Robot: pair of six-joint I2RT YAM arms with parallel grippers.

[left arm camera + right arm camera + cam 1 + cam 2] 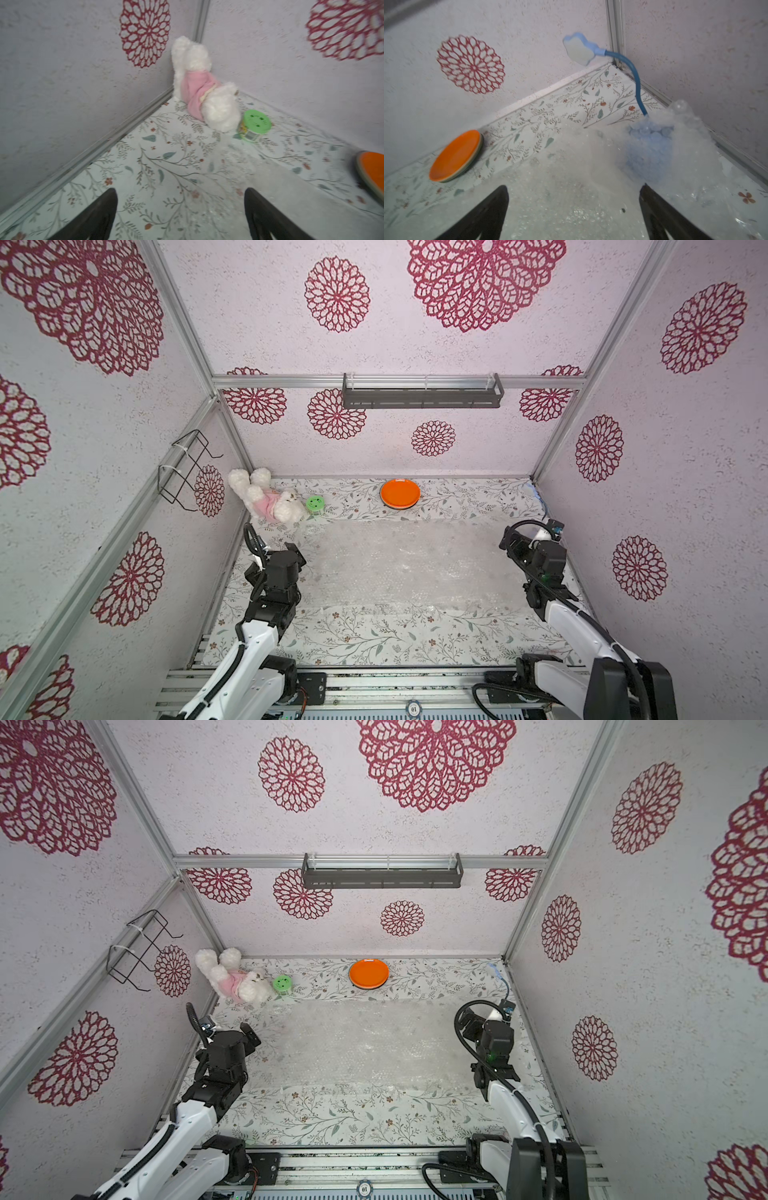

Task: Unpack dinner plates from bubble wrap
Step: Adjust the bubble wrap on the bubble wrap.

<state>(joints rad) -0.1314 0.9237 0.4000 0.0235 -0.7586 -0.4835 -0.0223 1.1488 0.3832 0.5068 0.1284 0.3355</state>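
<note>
The dinner plates point(400, 493) point(368, 972) stand stacked at the back middle of the table. A plain orange one lies on top, and only thin rims show under it in the right wrist view point(455, 154). The bubble wrap point(407, 564) point(365, 1044) lies spread flat over the table's middle, with nothing wrapped in it. My left gripper point(297, 553) point(180, 193) hangs open over the wrap's left edge, empty. At the wrap's right end my right gripper point(509, 537) point(574, 189) also stands open, with only the sheet below it.
A white plush toy in pink point(266, 495) and a small green smiley tub point(315, 503) sit in the back left corner. A blue bendy-stalk gadget point(579, 51) rises in the back right corner, its base under crumpled wrap point(648, 149). A wire rack point(187, 468) hangs on the left wall.
</note>
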